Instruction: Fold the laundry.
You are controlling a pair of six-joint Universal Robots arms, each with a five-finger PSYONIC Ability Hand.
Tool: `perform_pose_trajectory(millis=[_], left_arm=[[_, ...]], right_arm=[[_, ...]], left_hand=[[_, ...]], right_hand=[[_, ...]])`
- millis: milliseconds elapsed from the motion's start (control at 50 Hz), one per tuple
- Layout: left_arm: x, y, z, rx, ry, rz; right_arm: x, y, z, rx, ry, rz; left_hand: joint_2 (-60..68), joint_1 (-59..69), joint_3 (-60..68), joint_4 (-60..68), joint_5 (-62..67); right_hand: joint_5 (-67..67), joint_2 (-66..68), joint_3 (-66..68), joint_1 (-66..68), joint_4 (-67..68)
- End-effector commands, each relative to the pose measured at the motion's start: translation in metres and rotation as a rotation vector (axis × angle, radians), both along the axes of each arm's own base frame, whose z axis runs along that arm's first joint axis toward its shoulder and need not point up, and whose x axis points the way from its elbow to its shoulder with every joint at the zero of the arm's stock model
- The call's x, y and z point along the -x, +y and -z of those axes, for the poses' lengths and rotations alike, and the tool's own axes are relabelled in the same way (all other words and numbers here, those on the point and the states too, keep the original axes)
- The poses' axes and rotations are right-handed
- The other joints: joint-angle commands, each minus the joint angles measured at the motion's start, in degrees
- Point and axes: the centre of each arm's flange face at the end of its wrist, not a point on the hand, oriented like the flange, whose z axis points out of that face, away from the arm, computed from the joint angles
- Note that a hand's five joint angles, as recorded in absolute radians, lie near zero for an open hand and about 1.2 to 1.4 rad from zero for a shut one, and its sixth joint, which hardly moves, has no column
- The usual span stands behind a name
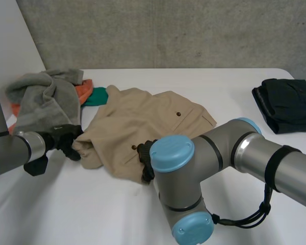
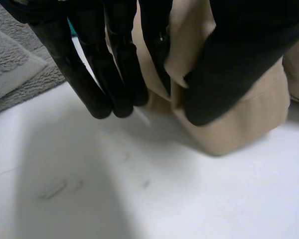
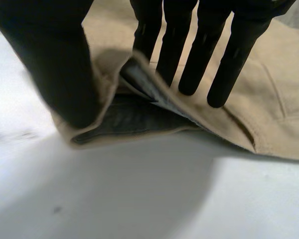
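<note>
The shorts (image 1: 143, 120) lie in the middle of the bench (image 1: 81, 214), long axis running from near left to far right, and each hand pinches them (thumb against fingers): the left hand (image 1: 67, 141) at their left end, the right hand (image 1: 146, 159) at their near edge.

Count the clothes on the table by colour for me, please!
grey cloth: 1
orange cloth: 1
green cloth: 1
tan garment: 1
black folded garment: 1
Total: 5
</note>
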Motion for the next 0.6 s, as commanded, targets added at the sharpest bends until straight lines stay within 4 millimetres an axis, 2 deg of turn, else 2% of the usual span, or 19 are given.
perform_pose_trajectory(millis=[20,120,140,200,220,240,260,280,300,340,360,420,440,480,560,600], left_arm=[[0.008,0.002,-0.006,0.016,0.013,-0.008],[0.009,0.009,-0.039,0.1,0.022,-0.034],[0.01,0.014,-0.054,0.143,0.028,-0.037],[0.013,0.023,-0.083,0.236,0.034,-0.027],[0.015,0.031,-0.102,0.295,0.039,-0.025],[0.016,0.036,-0.113,0.328,0.041,-0.021],[0.017,0.041,-0.123,0.36,0.045,-0.019],[0.017,0.051,-0.142,0.419,0.048,-0.02],[0.018,0.057,-0.151,0.447,0.049,-0.021],[0.019,0.068,-0.167,0.501,0.051,-0.019],[0.022,0.079,-0.181,0.55,0.049,-0.011],[0.027,0.096,-0.197,0.605,0.031,0.011],[0.029,0.105,-0.201,0.619,0.005,0.028],[0.034,0.113,-0.201,0.619,-0.03,0.052],[0.048,0.127,-0.189,0.582,-0.109,0.122],[0.058,0.127,-0.171,0.537,-0.16,0.152]], right_arm=[[0.005,-0.015,-0.01,0.033,-0.025,0.029],[0.022,-0.027,-0.04,0.079,-0.058,0.088],[0.034,-0.038,-0.064,0.125,-0.085,0.119],[0.058,-0.056,-0.099,0.207,-0.084,0.16],[0.072,-0.062,-0.123,0.271,-0.071,0.159],[0.08,-0.066,-0.134,0.304,-0.063,0.158],[0.086,-0.068,-0.146,0.342,-0.054,0.149],[0.091,-0.069,-0.157,0.378,-0.041,0.135],[0.099,-0.069,-0.177,0.451,-0.008,0.101],[0.107,-0.067,-0.191,0.495,0.031,0.073],[0.116,-0.066,-0.205,0.525,0.054,0.066],[0.128,-0.062,-0.221,0.529,0.094,0.064],[0.138,-0.065,-0.224,0.502,0.128,0.072],[0.147,-0.071,-0.221,0.454,0.162,0.075],[0.158,-0.084,-0.206,0.345,0.205,0.044],[0.158,-0.087,-0.195,0.289,0.217,0.008]], left_hand=[[17.6,20.62,17.96,17.6,18.13],[17.6,20.62,17.96,17.6,18.13],[17.6,20.62,17.96,17.6,18.13],[17.6,20.62,17.96,17.6,18.13],[17.6,20.62,17.96,17.6,18.13],[17.6,20.62,17.96,17.6,18.13],[17.6,20.62,17.96,17.6,18.13],[17.6,20.62,17.96,17.6,18.13],[17.6,20.62,17.96,17.6,18.13],[17.6,20.62,17.96,17.6,18.13],[17.6,20.62,17.96,17.6,18.13],[17.6,20.62,17.96,17.6,18.13],[17.6,20.62,17.96,17.6,18.13],[17.6,20.62,17.96,17.6,18.13],[17.6,20.62,17.96,17.6,18.13],[17.6,20.62,17.96,17.6,18.13]], right_hand=[[29.52,27.17,27.69,28.4,28.3],[29.52,27.17,27.69,28.4,28.3],[29.52,27.17,27.69,28.4,28.3],[29.52,27.17,27.69,28.4,28.3],[29.52,27.17,27.69,28.4,28.3],[29.52,27.17,27.69,28.4,28.3],[29.52,27.17,27.69,28.4,28.3],[29.52,27.17,27.69,28.4,28.3],[29.52,27.17,27.69,28.4,28.3],[29.52,27.17,27.69,28.4,28.3],[29.52,27.17,27.69,28.4,28.3],[29.52,27.17,27.69,28.4,28.3],[29.52,27.17,27.69,28.4,28.3],[29.52,27.17,27.69,28.4,28.3],[29.52,27.17,27.69,28.4,28.3],[29.52,27.17,27.69,28.4,28.3]])
